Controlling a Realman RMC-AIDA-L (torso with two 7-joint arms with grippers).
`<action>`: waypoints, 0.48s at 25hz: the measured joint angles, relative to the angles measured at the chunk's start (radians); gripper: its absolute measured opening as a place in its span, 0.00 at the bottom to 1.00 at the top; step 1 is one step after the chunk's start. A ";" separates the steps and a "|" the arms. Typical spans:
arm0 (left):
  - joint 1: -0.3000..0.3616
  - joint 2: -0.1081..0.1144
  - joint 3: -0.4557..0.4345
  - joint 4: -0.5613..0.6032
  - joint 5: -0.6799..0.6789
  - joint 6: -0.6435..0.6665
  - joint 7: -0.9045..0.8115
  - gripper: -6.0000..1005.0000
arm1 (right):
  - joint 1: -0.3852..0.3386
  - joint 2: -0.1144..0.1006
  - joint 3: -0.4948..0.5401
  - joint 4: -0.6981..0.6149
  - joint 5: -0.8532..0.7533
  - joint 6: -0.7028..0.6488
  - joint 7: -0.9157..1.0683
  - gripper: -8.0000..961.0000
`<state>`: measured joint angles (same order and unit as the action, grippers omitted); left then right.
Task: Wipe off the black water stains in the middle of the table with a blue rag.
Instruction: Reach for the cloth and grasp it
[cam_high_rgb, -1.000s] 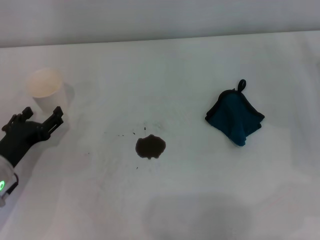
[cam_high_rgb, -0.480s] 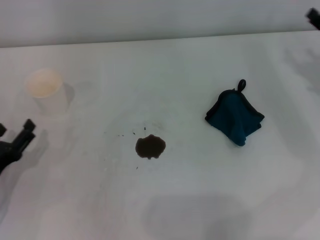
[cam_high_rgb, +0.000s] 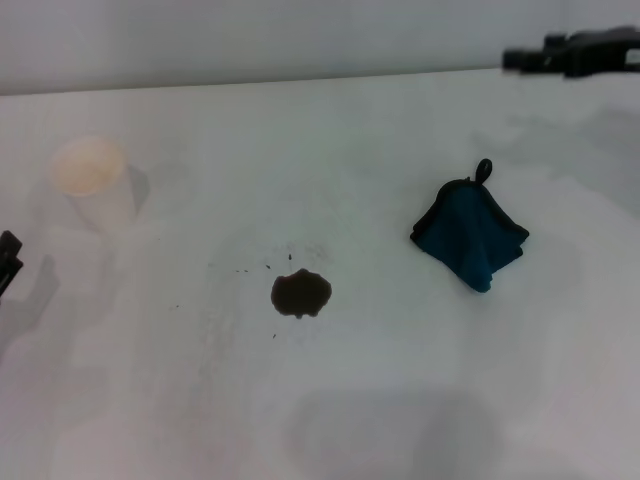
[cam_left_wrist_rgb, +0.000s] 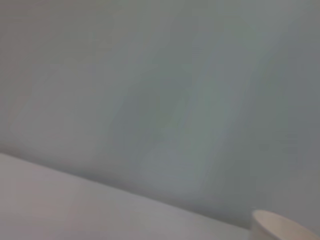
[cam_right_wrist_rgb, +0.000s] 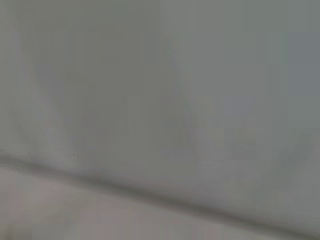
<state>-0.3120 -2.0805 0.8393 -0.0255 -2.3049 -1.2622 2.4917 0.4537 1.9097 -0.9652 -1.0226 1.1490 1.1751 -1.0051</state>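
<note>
The black water stains (cam_high_rgb: 300, 293) form a small dark blotch with tiny specks around it in the middle of the white table (cam_high_rgb: 400, 400). The blue rag (cam_high_rgb: 468, 235) lies crumpled to the right of the stains, its black loop pointing to the far side. My right gripper (cam_high_rgb: 518, 60) hangs high at the far right, above and beyond the rag, apart from it. Only a black tip of my left gripper (cam_high_rgb: 8, 258) shows at the left edge, far from the stains. The right wrist view shows only the wall and the table.
A white paper cup (cam_high_rgb: 92, 180) stands at the far left of the table, just beyond my left gripper; its rim also shows in the left wrist view (cam_left_wrist_rgb: 285, 225). A grey wall runs behind the table's far edge.
My left gripper has drawn back from beside the cup, almost out at the left edge. My right gripper has come in at the top right and moved left. Rag and stains have not moved.
</note>
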 joint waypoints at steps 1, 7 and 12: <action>0.000 0.000 0.000 0.005 -0.001 0.001 0.000 0.89 | 0.008 0.015 0.000 -0.061 -0.092 0.037 0.073 0.87; -0.015 0.001 0.000 0.028 -0.002 0.027 0.001 0.88 | 0.025 0.107 -0.079 -0.354 -0.446 0.245 0.336 0.87; -0.028 -0.001 -0.001 0.034 -0.007 0.046 0.002 0.88 | 0.021 0.102 -0.309 -0.438 -0.507 0.241 0.527 0.87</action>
<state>-0.3403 -2.0815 0.8380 0.0089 -2.3124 -1.2162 2.4934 0.4745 2.0116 -1.2738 -1.4604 0.6419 1.4158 -0.4779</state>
